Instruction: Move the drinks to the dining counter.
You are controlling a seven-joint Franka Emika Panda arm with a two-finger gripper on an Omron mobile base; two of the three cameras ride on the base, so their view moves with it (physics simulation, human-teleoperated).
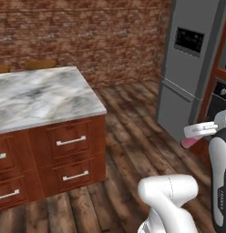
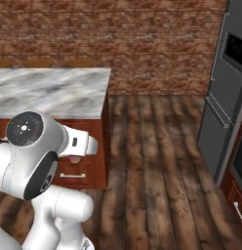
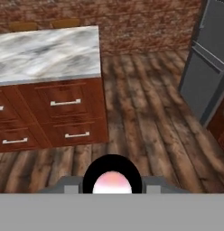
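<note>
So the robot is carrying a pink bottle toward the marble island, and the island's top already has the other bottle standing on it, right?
Not quite. The gripper does hold a pink bottle, and the dining counter lies ahead across the wood floor, but its marble top is bare in what the left base view and the hand view show: no other bottle stands there.

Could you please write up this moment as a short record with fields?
gripper: gripper shut on a pink bottle, carried above the floor
bottle in hand view: black cap and pale neck between the fingertips
dining counter: marble-topped island, bare top, ahead to the left
drawers: reddish wood with silver handles, all closed
fridge: grey fridge to the right
floor: dark wood planks
</note>
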